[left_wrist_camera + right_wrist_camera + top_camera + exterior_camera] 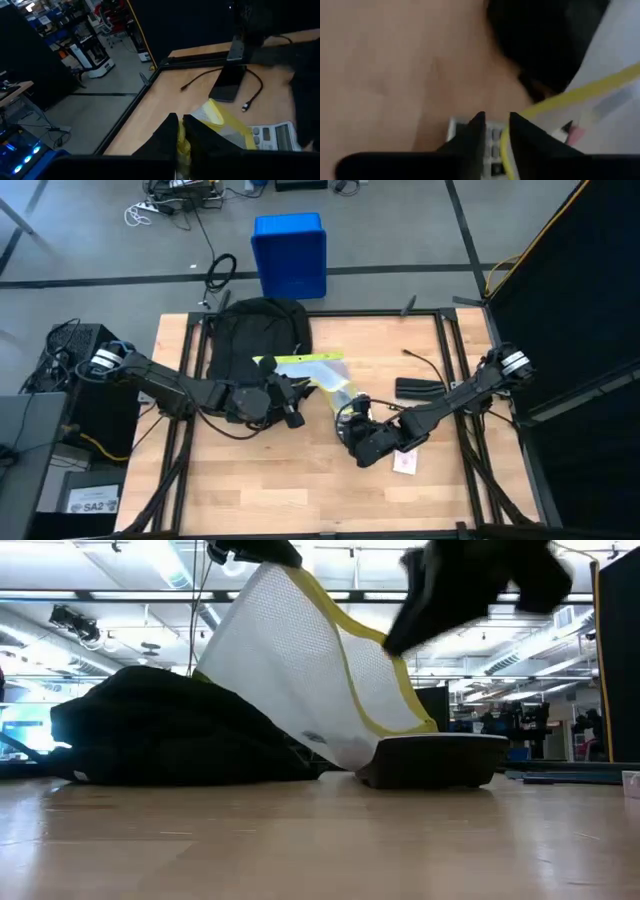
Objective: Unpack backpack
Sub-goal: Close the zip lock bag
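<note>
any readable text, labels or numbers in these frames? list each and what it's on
"SA2": white label on the floor beside the table's left edge, high view.
Calculator keys and display: too blurred to read.
White card on the table by the right pincer: too small to read.
Backpack and mesh pouch: no text visible.

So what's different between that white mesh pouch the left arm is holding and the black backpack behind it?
The mesh pouch is white, see-through netting with a yellow edge; the backpack is solid black fabric. The pouch is lifted by the left gripper, pinching its yellow edge, while the backpack lies slumped on the table. The pouch is much the smaller. Both are soft.
</note>
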